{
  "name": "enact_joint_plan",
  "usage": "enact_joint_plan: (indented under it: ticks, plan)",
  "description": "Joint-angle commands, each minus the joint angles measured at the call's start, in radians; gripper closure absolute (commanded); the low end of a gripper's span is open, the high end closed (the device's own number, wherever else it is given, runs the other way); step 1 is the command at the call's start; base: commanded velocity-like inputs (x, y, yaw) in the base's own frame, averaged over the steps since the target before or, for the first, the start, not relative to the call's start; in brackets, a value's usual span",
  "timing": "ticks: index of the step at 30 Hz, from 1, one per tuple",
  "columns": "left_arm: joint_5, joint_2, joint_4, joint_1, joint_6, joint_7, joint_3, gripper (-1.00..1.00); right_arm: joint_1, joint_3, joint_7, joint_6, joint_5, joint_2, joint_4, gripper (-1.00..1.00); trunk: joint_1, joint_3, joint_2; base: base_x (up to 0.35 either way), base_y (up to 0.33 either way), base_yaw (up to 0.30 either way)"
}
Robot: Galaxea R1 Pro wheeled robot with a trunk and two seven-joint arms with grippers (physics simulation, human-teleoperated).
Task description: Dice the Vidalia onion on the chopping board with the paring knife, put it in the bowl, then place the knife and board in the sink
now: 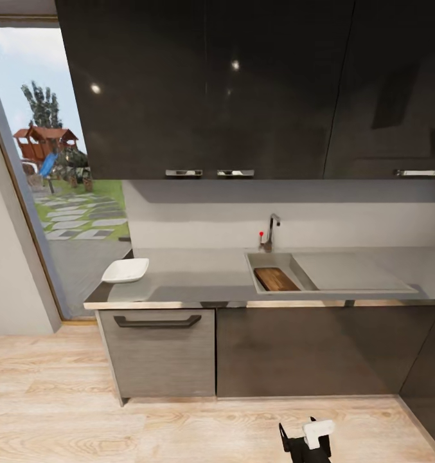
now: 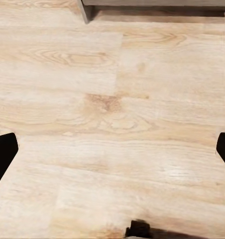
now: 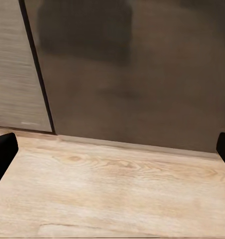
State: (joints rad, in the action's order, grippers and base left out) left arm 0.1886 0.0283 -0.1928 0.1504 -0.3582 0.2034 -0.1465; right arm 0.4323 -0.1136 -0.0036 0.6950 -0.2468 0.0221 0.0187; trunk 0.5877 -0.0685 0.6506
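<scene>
The grey countertop (image 1: 198, 278) runs across the middle of the head view. In it sits the steel sink (image 1: 266, 258), and the brown chopping board (image 1: 276, 279) lies inside the basin. At the counter's left end stands the white bowl (image 1: 125, 270). The Vidalia onion, the diced onion and the paring knife are out of view. In the left wrist view my left gripper (image 2: 112, 149) is open over bare wooden floor. My right gripper (image 3: 112, 149) is open too, low down and facing the dark cabinet fronts. A black and white arm part (image 1: 309, 440) shows at the head view's lower edge.
Dark wall cabinets (image 1: 243, 90) hang over the counter. A chrome tap (image 1: 270, 231) with a red knob stands behind the basin, and the drainboard (image 1: 346, 273) lies to its right. A drawer front with a handle (image 1: 157, 320) is below the bowl. A glass door (image 1: 56, 193) is at the left.
</scene>
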Motion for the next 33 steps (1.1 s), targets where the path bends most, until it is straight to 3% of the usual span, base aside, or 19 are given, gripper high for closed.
enact_joint_plan:
  ticks: [1,4,7,8,10,11,12,13,19,24,28,31,33]
  plan:
    - [0.008,-0.001,0.015,0.001,-0.002,0.003,-0.010,-1.00,-0.002,-0.009,-0.002,-0.010,-0.010,0.004,-0.002,-1.00,0.000,-0.002,0.001,0.000,0.000,0.000]
    - [0.007,-0.018,0.101,0.001,0.001,0.002,-0.014,-1.00,-0.055,-0.009,-0.040,-0.157,-0.008,0.035,-0.002,-1.00,0.000,-0.002,0.001,0.000,0.000,0.000]
    - [0.006,-0.033,0.202,0.001,0.000,0.001,-0.014,-1.00,-0.124,-0.008,-0.065,-0.287,0.008,0.041,-0.003,-1.00,0.000,-0.002,0.001,0.000,0.000,0.000]
    - [0.006,-0.037,0.242,0.001,0.003,0.001,-0.014,-1.00,-0.173,-0.008,-0.071,-0.329,0.043,0.041,-0.003,-1.00,0.000,-0.002,0.001,0.000,0.000,0.000]
    - [0.008,-0.034,0.259,0.000,0.004,0.003,-0.014,-1.00,-0.213,-0.009,-0.073,-0.371,0.107,0.044,-0.003,-1.00,0.000,-0.002,0.001,0.000,0.000,0.000]
    - [0.009,-0.027,0.266,0.000,0.004,0.003,-0.013,-1.00,-0.252,-0.009,-0.072,-0.445,0.183,0.047,-0.003,-1.00,0.000,-0.002,0.001,0.000,0.000,0.000]
    - [0.010,-0.020,0.269,0.000,0.004,0.003,-0.013,-1.00,-0.277,-0.009,-0.071,-0.498,0.229,0.053,-0.003,-1.00,0.000,-0.002,0.001,0.000,0.000,0.000]
    - [0.010,-0.016,0.270,0.000,0.004,0.003,-0.012,-1.00,-0.294,-0.009,-0.070,-0.521,0.249,0.060,-0.003,-1.00,0.000,-0.002,0.001,0.000,0.000,0.000]
    - [0.013,0.005,0.273,-0.007,0.004,-0.010,-0.012,-1.00,-0.406,-0.009,-0.057,-0.564,0.283,0.090,-0.003,-1.00,0.000,-0.002,0.001,0.000,0.000,0.000]
    - [0.014,0.013,0.275,-0.050,0.015,-0.162,-0.010,-1.00,-0.447,-0.007,0.047,-0.570,0.285,0.093,-0.003,-1.00,0.000,-0.002,0.001,0.000,0.000,0.000]
    - [0.014,0.014,0.274,-0.061,0.144,-0.203,-0.009,-1.00,-0.452,-0.006,0.040,-0.571,0.284,0.093,0.001,-1.00,0.000,-0.002,0.001,0.000,0.000,0.000]
    - [0.013,0.011,0.273,-0.063,0.256,-0.211,-0.009,-1.00,-0.452,-0.006,-0.011,-0.567,0.283,0.092,0.006,-1.00,0.000,-0.002,0.001,0.000,0.000,0.000]
    - [0.013,0.006,0.270,-0.063,0.291,-0.214,-0.008,-1.00,-0.453,-0.007,-0.029,-0.562,0.283,0.091,0.014,-1.00,0.000,-0.002,0.001,0.000,0.000,0.000]
